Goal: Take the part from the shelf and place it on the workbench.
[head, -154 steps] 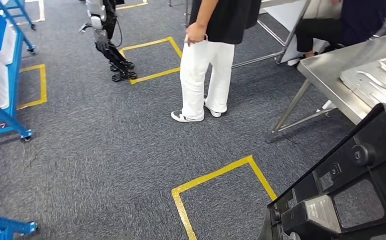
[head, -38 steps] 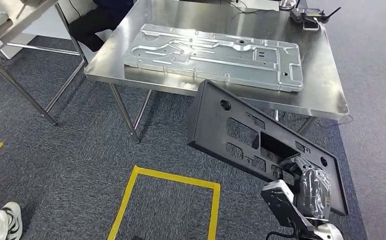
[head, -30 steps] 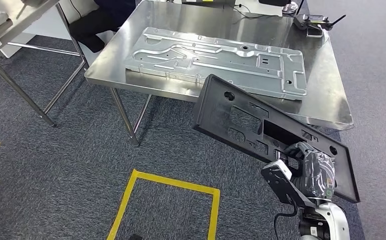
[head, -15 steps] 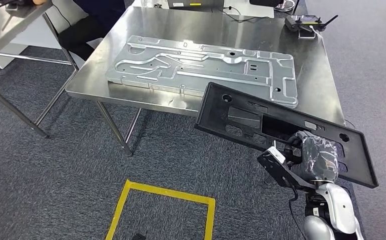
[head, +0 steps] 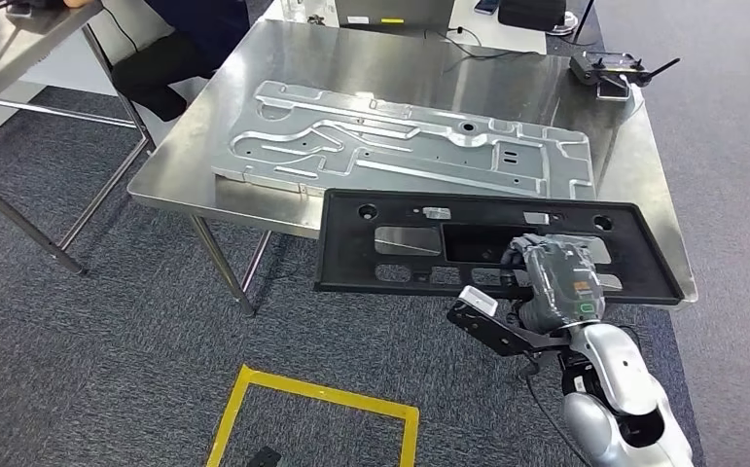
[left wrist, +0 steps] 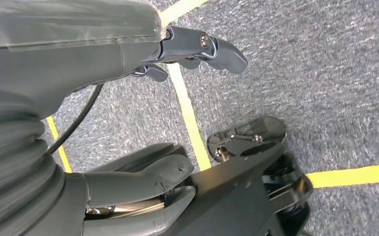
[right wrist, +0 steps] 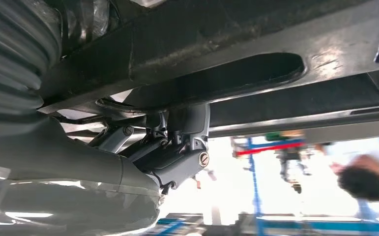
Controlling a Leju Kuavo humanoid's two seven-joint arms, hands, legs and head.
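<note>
The part is a long black plastic panel [head: 400, 243] with cut-outs. It lies level over the front edge of the steel workbench [head: 181, 161], partly above the bench top and partly out over the floor. My right hand [head: 557, 282] grips it from above, over its near rim, through a cut-out near its right half. The right wrist view, upside down, looks along the panel's near rim, with my right hand's fingers [right wrist: 180, 157] hooked into it. Whether the panel touches the bench I cannot tell. My left hand [left wrist: 79, 59] hangs over the carpet with its fingers apart and holds nothing.
A large stamped metal plate [head: 400, 146] covers the middle of the bench, just behind the panel. A remote controller [head: 616, 66] sits at the far right corner. A seated person [head: 196, 34] is behind the bench, and a second table [head: 20, 53] stands left. Yellow floor tape [head: 312, 399] marks a square.
The view has swung from the aisle to the workbench. My right hand has brought the panel from a steep tilt to level and carried it forward over the bench's front edge.
</note>
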